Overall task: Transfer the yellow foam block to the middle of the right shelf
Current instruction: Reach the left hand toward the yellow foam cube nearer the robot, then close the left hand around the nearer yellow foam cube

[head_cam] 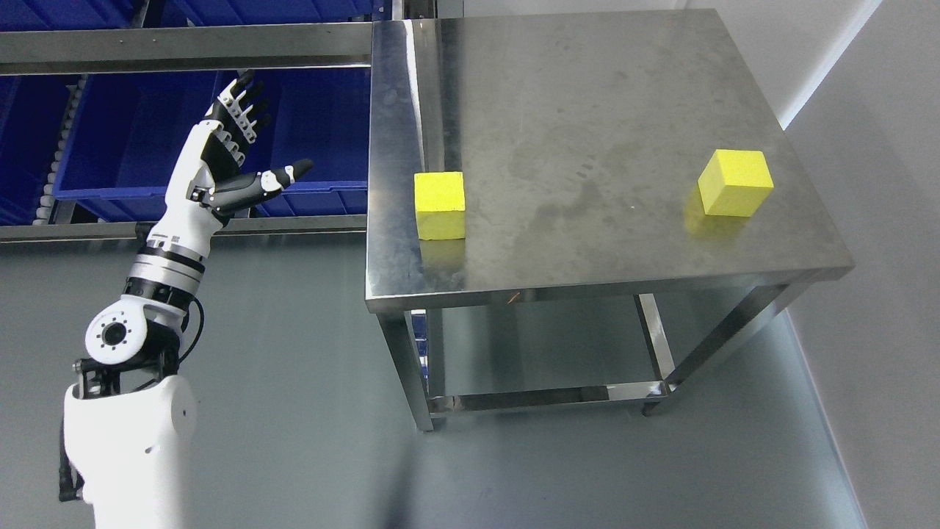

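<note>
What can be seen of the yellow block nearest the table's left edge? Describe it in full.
The left yellow block is a plain cube that looks like matte foam, with sharp edges and no markings. It sits flat and upright on the steel table, close to the left edge, its faint reflection showing on the metal in front of it. Nothing else touches it; the left hand is open, off the table to its left.

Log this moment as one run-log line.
left hand: open, raised left of table, holding nothing | yellow blocks: one at table left edge, one at right | right arm: out of view
</note>
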Controlling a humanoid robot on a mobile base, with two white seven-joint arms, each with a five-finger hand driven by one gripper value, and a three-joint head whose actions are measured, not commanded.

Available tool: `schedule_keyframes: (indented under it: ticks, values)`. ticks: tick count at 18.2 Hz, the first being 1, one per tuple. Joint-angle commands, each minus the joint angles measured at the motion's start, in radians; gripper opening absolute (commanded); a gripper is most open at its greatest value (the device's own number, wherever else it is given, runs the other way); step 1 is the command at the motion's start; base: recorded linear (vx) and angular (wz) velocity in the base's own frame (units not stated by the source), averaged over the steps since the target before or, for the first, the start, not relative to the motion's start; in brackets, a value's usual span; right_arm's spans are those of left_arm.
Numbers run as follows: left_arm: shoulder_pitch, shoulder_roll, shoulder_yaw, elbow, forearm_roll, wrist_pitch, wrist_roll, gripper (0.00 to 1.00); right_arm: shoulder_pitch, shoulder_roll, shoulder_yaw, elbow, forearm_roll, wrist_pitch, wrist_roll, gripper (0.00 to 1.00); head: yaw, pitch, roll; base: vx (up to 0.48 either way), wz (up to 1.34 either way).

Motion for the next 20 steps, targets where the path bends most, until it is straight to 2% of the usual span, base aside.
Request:
schedule_keyframes:
  ticks: [1, 4, 6, 12, 20]
  values:
    - [-0.098, 0.032, -0.189, 0.087, -0.027, -0.001, -0.038, 0.99, -0.002, -0.017, 0.0, -0.017, 0.0, 0.001, 0.001, 1.0, 0.0, 0.0, 0.0, 0.0, 0.0]
    - [-0.169, 0.046, -0.327, 0.153, -0.127, -0.001, -0.185, 0.99, -0.003, -0.017, 0.0, -0.017, 0.0, 0.001, 0.001, 1.0, 0.0, 0.0, 0.0, 0.0, 0.0]
    - [-0.222, 0.032, -0.364, 0.211, -0.202, -0.001, -0.272, 0.99, -0.002, -0.017, 0.0, -0.017, 0.0, 0.001, 0.001, 1.0, 0.0, 0.0, 0.0, 0.0, 0.0]
    - [-0.262, 0.018, -0.447, 0.354, -0.275, 0.0, -0.287, 0.99, -0.003, -0.017, 0.0, -0.017, 0.0, 0.001, 0.001, 1.0, 0.0, 0.0, 0.0, 0.0, 0.0]
    - [-0.264, 0.001, -0.467, 0.412, -0.313, 0.009, -0.289, 0.99, -0.002, -0.017, 0.0, -0.017, 0.0, 0.001, 0.001, 1.0, 0.0, 0.0, 0.0, 0.0, 0.0]
